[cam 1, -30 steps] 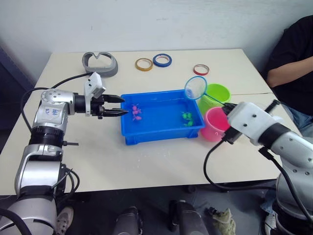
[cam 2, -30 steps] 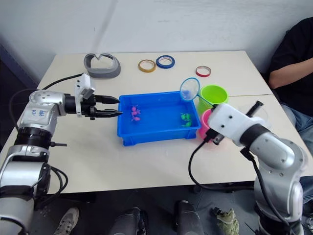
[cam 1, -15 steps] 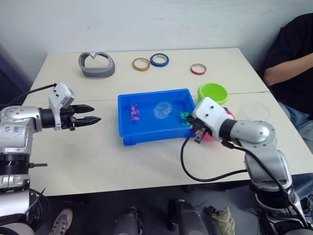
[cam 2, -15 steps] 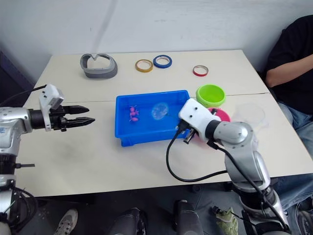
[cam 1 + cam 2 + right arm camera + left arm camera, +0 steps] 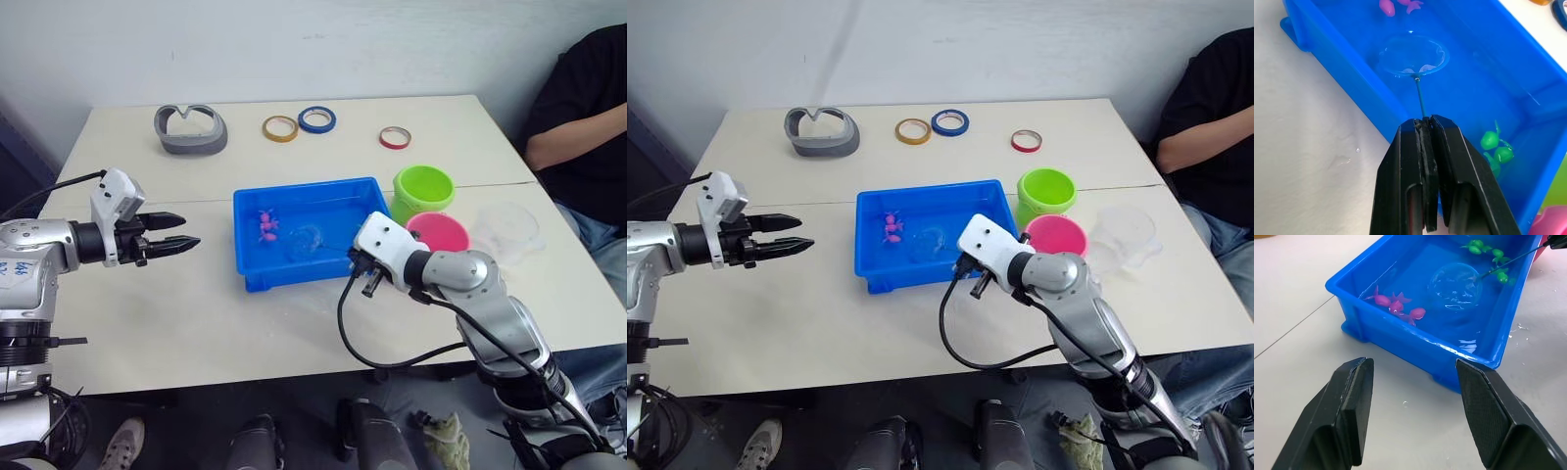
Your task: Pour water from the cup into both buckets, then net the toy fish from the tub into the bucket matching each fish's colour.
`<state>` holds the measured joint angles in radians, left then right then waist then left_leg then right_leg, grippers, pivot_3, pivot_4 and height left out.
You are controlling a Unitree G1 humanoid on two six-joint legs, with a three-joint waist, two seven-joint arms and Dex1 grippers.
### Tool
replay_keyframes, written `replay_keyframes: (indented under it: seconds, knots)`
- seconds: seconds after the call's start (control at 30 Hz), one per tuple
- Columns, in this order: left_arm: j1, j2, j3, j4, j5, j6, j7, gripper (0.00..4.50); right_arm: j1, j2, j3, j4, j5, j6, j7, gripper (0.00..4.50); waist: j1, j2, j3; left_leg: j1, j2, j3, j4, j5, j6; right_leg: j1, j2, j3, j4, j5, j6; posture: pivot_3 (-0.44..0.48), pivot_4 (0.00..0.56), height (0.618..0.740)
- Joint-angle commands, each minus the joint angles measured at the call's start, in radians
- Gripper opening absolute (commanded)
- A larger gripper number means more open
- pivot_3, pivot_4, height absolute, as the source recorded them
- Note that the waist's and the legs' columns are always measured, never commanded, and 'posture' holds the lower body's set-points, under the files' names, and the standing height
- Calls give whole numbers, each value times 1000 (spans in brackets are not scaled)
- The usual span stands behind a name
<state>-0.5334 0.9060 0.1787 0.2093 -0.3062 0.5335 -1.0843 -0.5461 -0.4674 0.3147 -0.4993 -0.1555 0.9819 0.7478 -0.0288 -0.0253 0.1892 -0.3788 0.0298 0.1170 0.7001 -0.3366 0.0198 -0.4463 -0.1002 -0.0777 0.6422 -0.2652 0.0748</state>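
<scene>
the right gripper [image 5: 1426, 128] has its jaws clamped on the thin handle of the net [image 5: 1414, 55], whose hoop sits in the water mid-tub [image 5: 253, 277], so the pink fish [image 5: 1400, 5] lie just past the hoop and the green fish [image 5: 1497, 149] back beside the handle. that arm reaches in low from the table's front edge. the left gripper [image 5: 1415, 416] hangs off the tub's left end, jaws wide and empty.

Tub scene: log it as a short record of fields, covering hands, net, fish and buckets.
right hand: shut on the net handle
net: hoop dipped in the tub's water
left hand: open, off the tub's end, holding nothing
tub: blue, holds water
pink fish: in tub
green fish: in tub
buckets: green bucket, pink bucket, beside tub
cup: beside the pink bucket
</scene>
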Motion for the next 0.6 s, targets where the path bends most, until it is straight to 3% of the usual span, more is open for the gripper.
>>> replay_keyframes:
  seconds: [0.03, 0.6]
  knots:
    - [5, 22, 31, -39, -22, -1, 6, 2970, -25, 23, 21, 15, 17, -18, -35, 0, 0, 0, 0, 0, 0, 0, 0, 0, 0, 0, 0, 0, 0, 0, 0, 0, 150, 713]
    - [39, 50, 60, -97, -52, 30, 14, 2970, -100, 214, 1, 164, 118, -30, -132, 0, -2, 0, 0, 0, 1, 0, -1, -1, -1, -1, 0, 0, 0, 0, -1, 0, 150, 713]
